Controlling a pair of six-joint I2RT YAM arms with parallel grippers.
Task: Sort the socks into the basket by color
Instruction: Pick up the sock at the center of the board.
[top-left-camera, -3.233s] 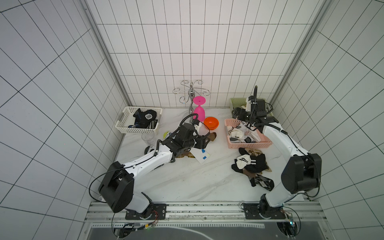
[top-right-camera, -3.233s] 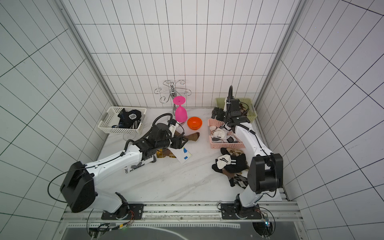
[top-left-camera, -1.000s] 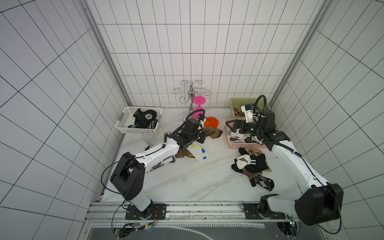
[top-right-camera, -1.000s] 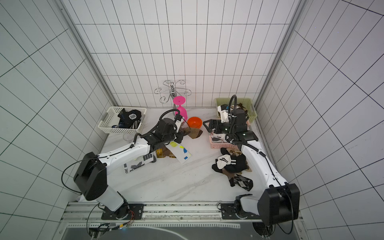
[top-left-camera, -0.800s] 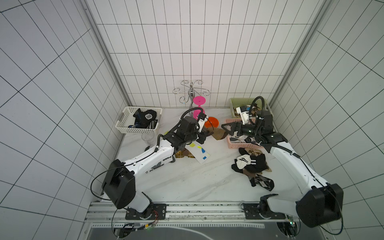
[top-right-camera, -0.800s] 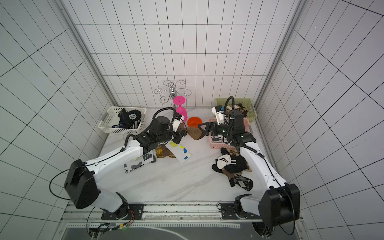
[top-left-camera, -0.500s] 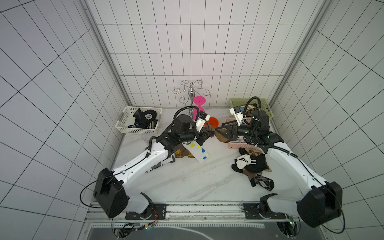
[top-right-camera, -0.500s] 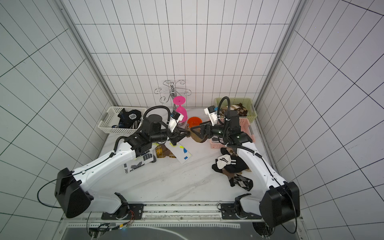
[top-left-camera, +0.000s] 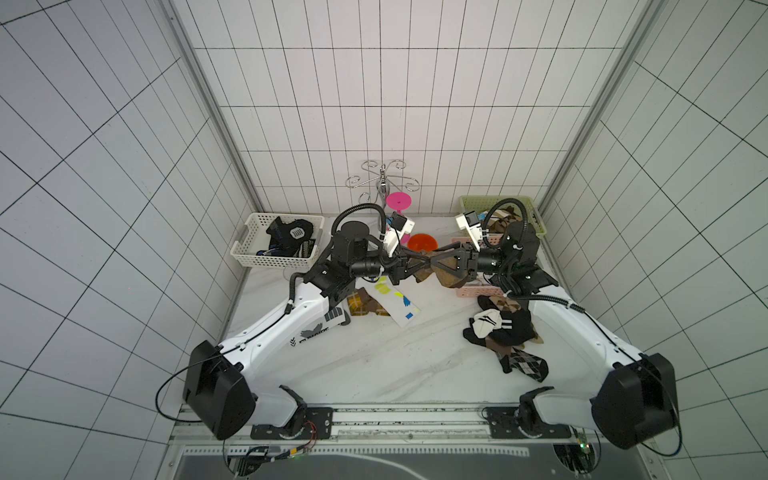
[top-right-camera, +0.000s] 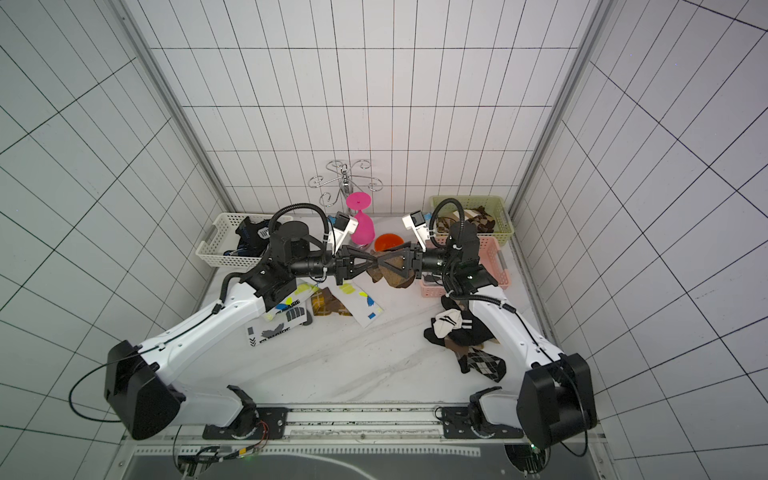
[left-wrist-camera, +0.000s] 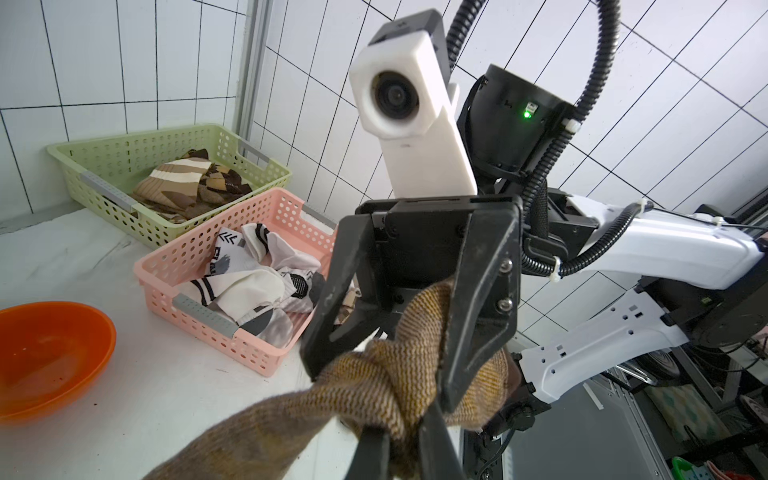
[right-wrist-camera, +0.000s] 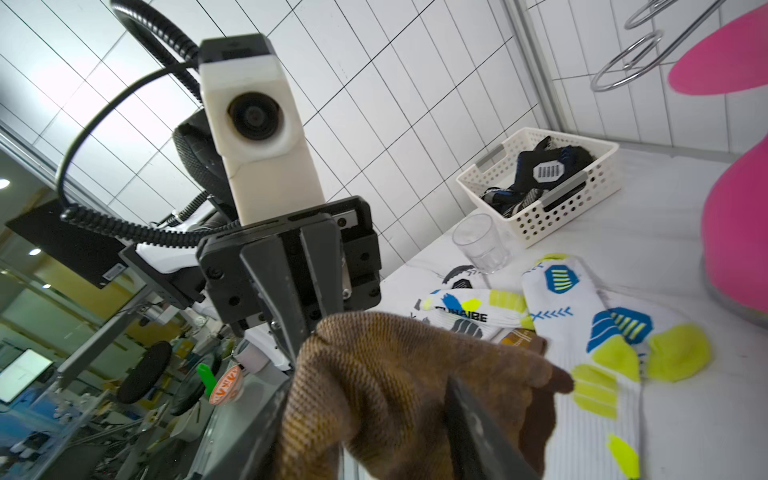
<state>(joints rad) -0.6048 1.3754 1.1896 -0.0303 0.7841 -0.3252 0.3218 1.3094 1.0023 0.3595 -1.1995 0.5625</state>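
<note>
2 grippers meet mid-air over the table (top-left-camera: 374, 365). My left gripper (top-left-camera: 424, 262) is clamped on the brown sock (left-wrist-camera: 374, 374); my right gripper (top-left-camera: 435, 264) straddles it, partly closed, grip unclear. Releasing left early could drop it short of the green basket (top-left-camera: 471, 203).

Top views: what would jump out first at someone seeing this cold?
In mid-air above the table, two hands meet tip to tip: the left hand is shut on a brown sock and the right hand has its jaws around the same sock. Next come the bright pink goblet by the back wall and the dark sock heap beside the right arm.
</note>
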